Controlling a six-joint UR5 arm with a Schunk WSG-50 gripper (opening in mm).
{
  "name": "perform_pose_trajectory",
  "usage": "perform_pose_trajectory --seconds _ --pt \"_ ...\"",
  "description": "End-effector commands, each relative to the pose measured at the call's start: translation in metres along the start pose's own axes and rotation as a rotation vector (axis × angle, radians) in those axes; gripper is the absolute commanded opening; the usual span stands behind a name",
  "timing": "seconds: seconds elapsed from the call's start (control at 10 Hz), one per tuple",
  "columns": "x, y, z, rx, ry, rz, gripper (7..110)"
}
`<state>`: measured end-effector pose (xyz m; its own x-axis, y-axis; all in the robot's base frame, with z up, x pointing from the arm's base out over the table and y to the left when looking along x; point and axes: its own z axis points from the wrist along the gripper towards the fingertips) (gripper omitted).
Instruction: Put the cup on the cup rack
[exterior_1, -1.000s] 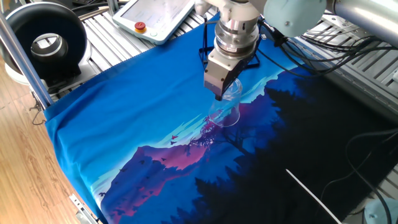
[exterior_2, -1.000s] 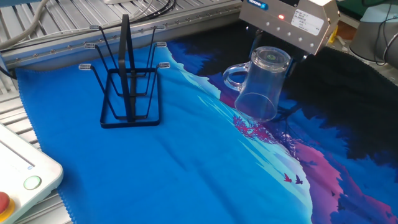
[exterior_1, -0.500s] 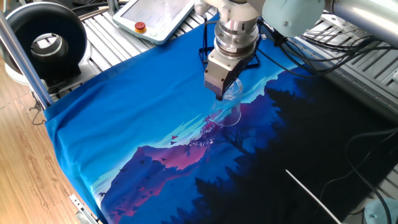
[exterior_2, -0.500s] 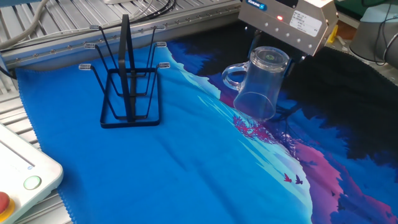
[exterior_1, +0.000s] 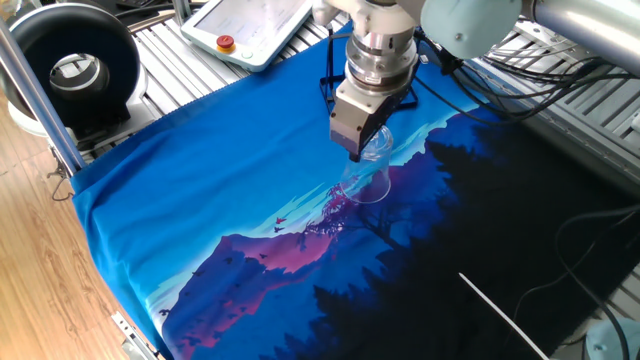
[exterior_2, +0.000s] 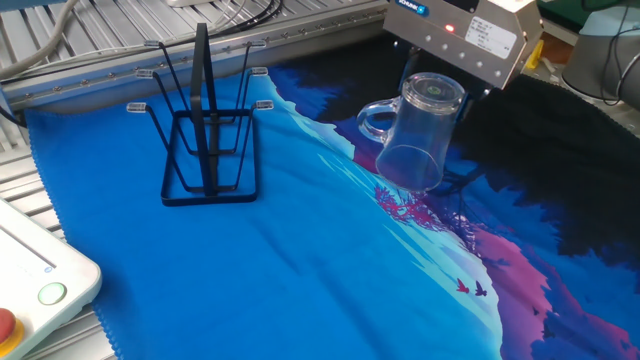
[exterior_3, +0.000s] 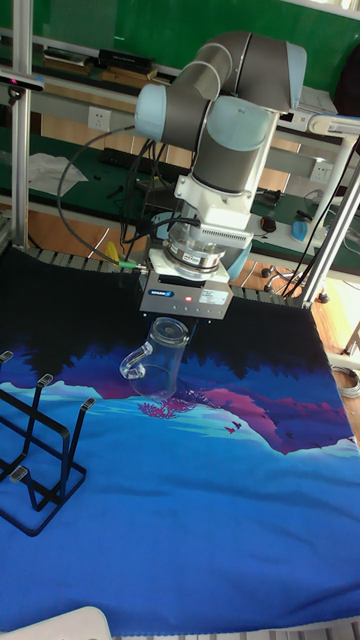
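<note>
The cup (exterior_2: 418, 135) is a clear glass mug held upside down and tilted, thick base up, handle (exterior_2: 374, 122) pointing toward the cup rack. My gripper (exterior_2: 438, 88) is shut on its base; the fingers are mostly hidden behind the glass. The mouth hangs just over the cloth. The one fixed view shows the cup (exterior_1: 366, 172) below the gripper (exterior_1: 361, 150). In the tall fixed view the cup (exterior_3: 163, 358) hangs under the gripper (exterior_3: 173, 325). The cup rack (exterior_2: 205, 150), black wire with upright pegs, stands on the blue cloth well left of the cup, and at lower left (exterior_3: 38, 448) in the tall view.
A white pendant (exterior_1: 252, 25) with a red button lies past the cloth's far edge, its corner (exterior_2: 40, 285) showing near the rack. A black round fan housing (exterior_1: 75, 68) sits off the table corner. Cables (exterior_1: 560, 75) run along the metal slats behind the arm.
The gripper and the cup have crept very slightly toward the rack. The rack has stayed put.
</note>
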<state>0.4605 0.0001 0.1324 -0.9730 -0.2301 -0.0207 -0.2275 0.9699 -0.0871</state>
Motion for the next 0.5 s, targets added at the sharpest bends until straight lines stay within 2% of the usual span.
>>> perform_pose_trajectory --seconds 0.0,0.4 --pt "-0.0038 0.0061 -0.0011 -0.028 -0.015 0.015 22" --pt "-0.0106 0.0014 -0.0013 -0.009 -0.042 0.024 22"
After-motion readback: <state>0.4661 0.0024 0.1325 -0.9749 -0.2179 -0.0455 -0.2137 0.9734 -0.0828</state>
